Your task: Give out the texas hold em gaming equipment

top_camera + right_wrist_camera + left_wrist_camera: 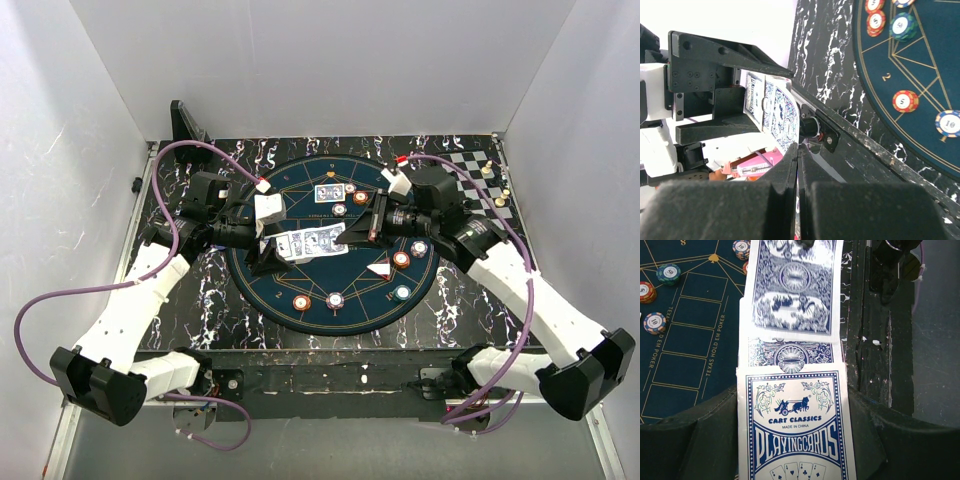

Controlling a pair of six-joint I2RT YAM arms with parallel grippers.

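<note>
Over the mat [290, 190] centre, the left gripper [272, 250] clamped the deck [797, 440] while the right gripper [348, 235], at its 3 o'clock, pinched the top card [792, 290], best drawn flat toward 3 o'clock so the card beneath [790, 352] holds

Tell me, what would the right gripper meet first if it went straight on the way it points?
The right gripper is shut on a card; straight on, it would likely meet the box in the left gripper next.
</note>
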